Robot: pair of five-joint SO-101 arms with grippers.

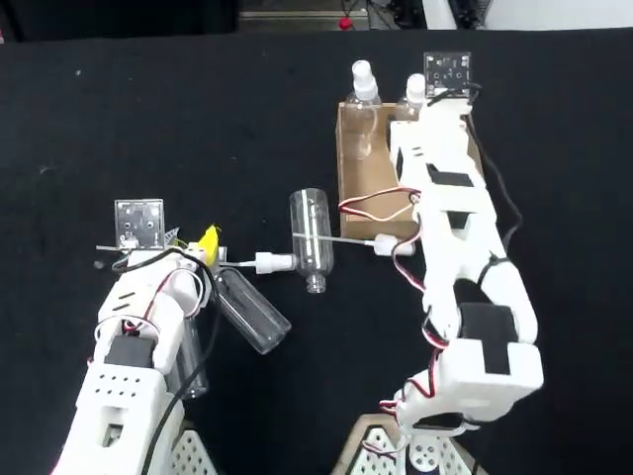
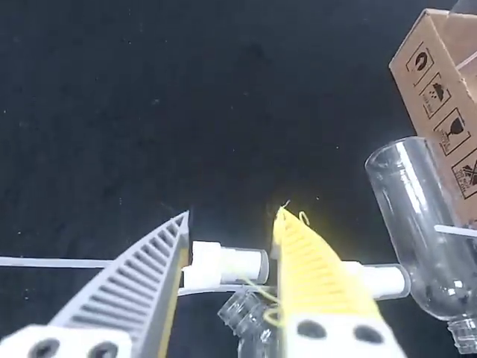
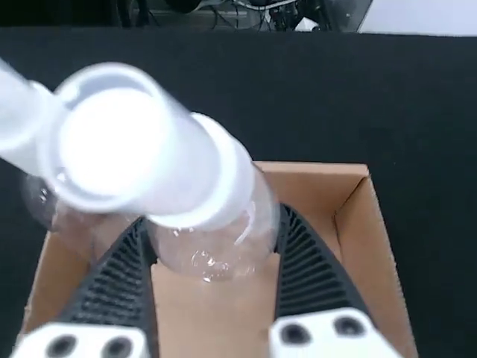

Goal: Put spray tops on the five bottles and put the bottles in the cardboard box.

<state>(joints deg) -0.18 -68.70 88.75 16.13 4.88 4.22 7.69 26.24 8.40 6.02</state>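
Far from us, our right gripper (image 3: 215,224) pinches a clear white-capped plastic bottle (image 3: 149,164) in the brown cardboard box (image 3: 354,216); our left gripper (image 2: 233,216) gapes over 1 white spray top (image 2: 223,265).

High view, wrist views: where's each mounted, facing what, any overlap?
High view: fixed overhead, looking down on the table; left arm and right arm show.
Left wrist view: on left arm, past left gripper at spray top.
Right wrist view: on right arm, past right gripper at held bottle, cardboard box.
Shared: cardboard box in all three.
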